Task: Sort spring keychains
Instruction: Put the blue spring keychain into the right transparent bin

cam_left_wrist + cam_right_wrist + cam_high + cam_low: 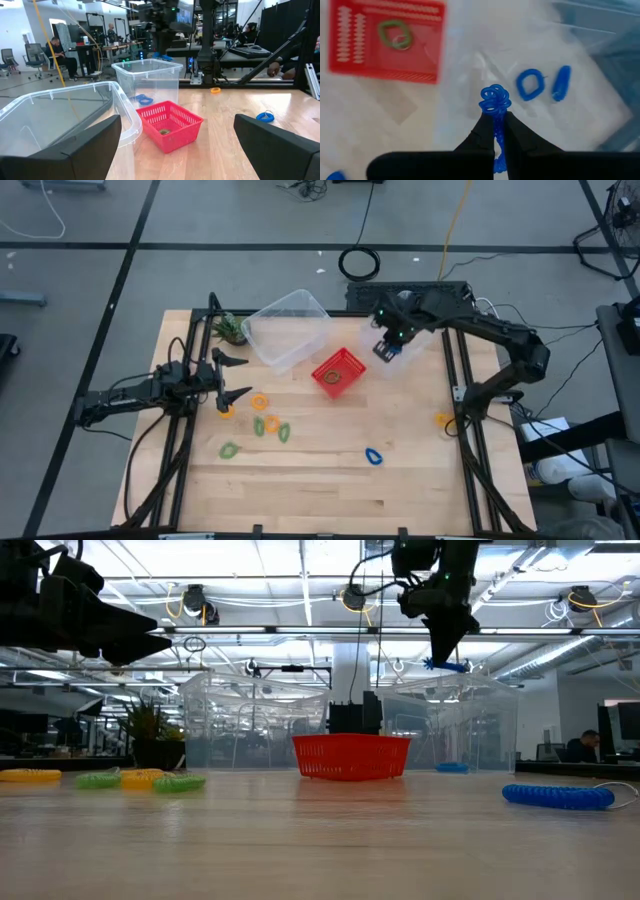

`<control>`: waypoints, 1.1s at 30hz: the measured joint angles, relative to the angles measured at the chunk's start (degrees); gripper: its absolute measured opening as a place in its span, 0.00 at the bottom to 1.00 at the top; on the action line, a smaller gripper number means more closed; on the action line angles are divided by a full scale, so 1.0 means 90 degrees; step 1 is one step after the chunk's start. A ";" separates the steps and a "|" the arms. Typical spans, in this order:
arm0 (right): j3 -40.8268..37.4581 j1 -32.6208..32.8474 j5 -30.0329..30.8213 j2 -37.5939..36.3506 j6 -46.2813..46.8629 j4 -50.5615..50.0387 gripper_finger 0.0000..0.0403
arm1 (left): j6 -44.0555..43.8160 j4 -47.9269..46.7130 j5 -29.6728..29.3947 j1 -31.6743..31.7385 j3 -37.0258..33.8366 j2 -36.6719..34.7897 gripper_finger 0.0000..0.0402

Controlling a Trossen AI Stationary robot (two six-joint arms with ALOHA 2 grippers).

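Note:
My right gripper (495,116) hangs above the small clear bin (405,352) at the table's far right, shut on a blue spring keychain (495,99). Two blue keychains (530,84) lie on that bin's floor. A green one (395,34) lies in the red basket (338,372). Orange and green keychains (260,402) lie loose at the table's left, a blue one (373,456) near the middle and an orange one (443,419) at the right. My left gripper (238,377) waits open at the left edge, holding nothing. My right gripper pinches the blue keychain between its two fingertips, on a stretch of coil (496,127) just behind a bunched end (495,96) that sticks out past the tips. The fingers point steeply down. The keychain is lifted clear, hanging over the small clear bin.
A large clear bin (287,328) stands at the far middle, left of the red basket. A small green plant (230,328) sits at the far left corner. The near edge of the wooden table (330,500) is bare wood.

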 joint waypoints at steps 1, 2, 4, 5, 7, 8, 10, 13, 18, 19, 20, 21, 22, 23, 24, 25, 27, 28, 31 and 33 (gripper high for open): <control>0.0000 -0.0126 0.0000 0.0002 -0.0054 0.0052 0.00 | 0.0000 0.0000 0.0000 0.0002 -0.0001 -0.0001 0.98; 0.0000 -0.0238 0.0000 0.0002 -0.0085 0.0136 0.00 | 0.0000 0.0000 0.0000 0.0002 0.0000 -0.0002 0.98; 0.0000 -0.0443 0.0000 0.0002 -0.0105 0.0333 0.00 | 0.0000 0.0000 0.0000 0.0001 0.0000 0.0000 0.98; 0.0000 -0.0531 -0.0002 0.0002 -0.0112 0.0418 0.00 | 0.0000 0.0000 0.0000 0.0002 0.0000 -0.0001 0.98; 0.0000 -0.0674 -0.0002 0.0002 -0.0110 0.0535 0.00 | 0.0000 0.0000 0.0000 0.0000 0.0000 0.0001 0.98; 0.0000 -0.0729 0.0000 0.0002 -0.0112 0.0558 0.00 | 0.0000 0.0000 0.0000 0.0001 0.0000 -0.0002 0.98; 0.0000 -0.0804 0.0013 0.0029 -0.0135 0.0556 0.00 | 0.0000 0.0000 0.0000 0.0001 -0.0001 -0.0002 0.98; 0.0000 -0.0867 0.0151 0.0146 -0.0158 0.0596 0.00 | 0.0000 0.0000 0.0000 0.0002 0.0000 -0.0001 0.98; -0.0143 -0.0965 0.0166 0.0331 -0.0274 0.0915 0.00 | 0.0000 0.0000 0.0000 0.0000 -0.0002 0.0000 0.98; -0.0208 -0.1003 0.0165 0.0356 -0.0324 0.0946 0.00 | 0.0000 0.0000 0.0000 0.0002 0.0000 0.0000 0.98; -0.0273 -0.1039 0.0164 0.0365 -0.0378 0.0998 0.00 | 0.0000 0.0000 0.0000 0.0000 0.0000 0.0001 0.98; -0.0343 -0.1078 0.0162 0.0367 -0.0413 0.1105 0.00 | 0.0000 0.0000 0.0000 0.0000 0.0000 -0.0002 0.98; -0.0424 -0.1122 0.0163 0.0363 -0.0439 0.1241 0.00 | 0.0000 0.0000 0.0000 0.0000 0.0000 0.0001 0.98; -0.0531 -0.1169 0.0160 0.0362 -0.0484 0.1378 0.00 | 0.0000 0.0000 0.0000 0.0001 -0.0001 -0.0002 0.98; -0.0647 -0.1203 0.0155 0.0365 -0.0527 0.1483 0.00 | 0.0000 -0.0002 0.0000 0.0000 0.0000 -0.0001 0.98; -0.0756 -0.1241 0.0153 0.0374 -0.0545 0.1546 0.00 | 0.0000 0.0000 0.0000 0.0000 -0.0001 0.0000 0.98; -0.0925 -0.1332 0.0138 0.0379 -0.0583 0.1690 0.00 | 0.0000 0.0002 0.0000 0.0001 -0.0001 -0.0002 0.98; -0.1005 -0.1380 0.0138 0.0370 -0.0586 0.1803 0.00 | 0.0000 0.0000 0.0000 0.0001 -0.0001 0.0001 0.98; -0.1305 -0.1500 0.0126 0.0369 -0.0560 0.2019 0.00 | 0.0000 0.0000 0.0000 0.0002 0.0000 0.0001 0.98; -0.1512 -0.1553 0.0008 0.0372 -0.0444 0.2305 0.00 | 0.0000 0.0000 0.0000 0.0000 0.0000 0.0001 0.98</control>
